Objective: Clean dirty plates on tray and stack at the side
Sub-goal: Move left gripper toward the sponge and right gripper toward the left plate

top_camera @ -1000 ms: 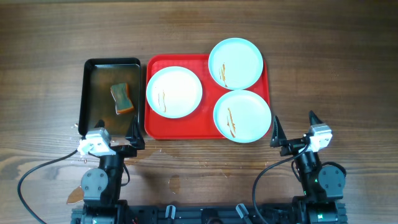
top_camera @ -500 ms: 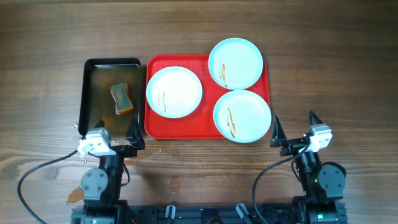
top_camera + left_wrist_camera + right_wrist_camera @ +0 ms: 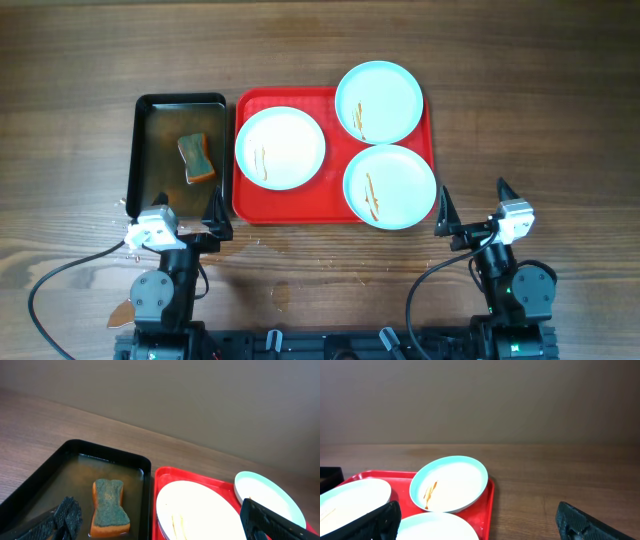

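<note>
Three pale aqua plates with thin orange-brown smears lie on the red tray: one at the left, one at the back right, one at the front right. My left gripper is open and empty at the near table edge, below the black tray. My right gripper is open and empty, just right of the red tray's front corner. The left wrist view shows the left plate and red tray. The right wrist view shows the back plate between my open fingers.
A black tray with brownish water holds a green-topped orange sponge left of the red tray; the sponge also shows in the left wrist view. Bare wooden table lies right of the red tray.
</note>
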`<state>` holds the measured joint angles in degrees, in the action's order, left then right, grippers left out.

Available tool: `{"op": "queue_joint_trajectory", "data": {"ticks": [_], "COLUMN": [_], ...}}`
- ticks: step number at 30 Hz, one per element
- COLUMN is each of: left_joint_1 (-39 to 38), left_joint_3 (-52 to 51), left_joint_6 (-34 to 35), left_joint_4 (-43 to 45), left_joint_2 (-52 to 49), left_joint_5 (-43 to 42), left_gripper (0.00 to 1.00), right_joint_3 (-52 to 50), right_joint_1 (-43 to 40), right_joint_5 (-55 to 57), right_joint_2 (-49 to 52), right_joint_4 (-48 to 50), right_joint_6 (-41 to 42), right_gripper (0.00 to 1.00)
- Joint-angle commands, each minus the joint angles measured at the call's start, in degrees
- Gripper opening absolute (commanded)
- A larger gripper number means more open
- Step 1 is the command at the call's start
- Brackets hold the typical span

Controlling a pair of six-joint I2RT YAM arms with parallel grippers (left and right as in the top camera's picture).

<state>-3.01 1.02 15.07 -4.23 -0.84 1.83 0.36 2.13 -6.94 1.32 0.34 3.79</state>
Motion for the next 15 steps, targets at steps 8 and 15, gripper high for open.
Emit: {"op": "queue_joint_trajectory", "data": {"ticks": [8, 15], "left_joint_1": [0.11, 0.13], "left_joint_3": [-0.66, 6.58], "left_joint_6": [-0.48, 3.82], "left_joint_4": [0.63, -1.57], "left_joint_2": [0.48, -7.52], "left_joint_5": [-10.08, -14.25], "left_gripper": [1.0, 1.0], "right_joint_3": [-0.04, 5.16], "right_joint_1": [0.22, 0.22], "right_joint_5": [-5.35, -14.51], "right_joint_2": [-0.31, 3.98], "right_joint_4": [1.07, 1.38], "right_joint_6": [0.94, 7.34], "right_gripper": [1.0, 1.0]}}
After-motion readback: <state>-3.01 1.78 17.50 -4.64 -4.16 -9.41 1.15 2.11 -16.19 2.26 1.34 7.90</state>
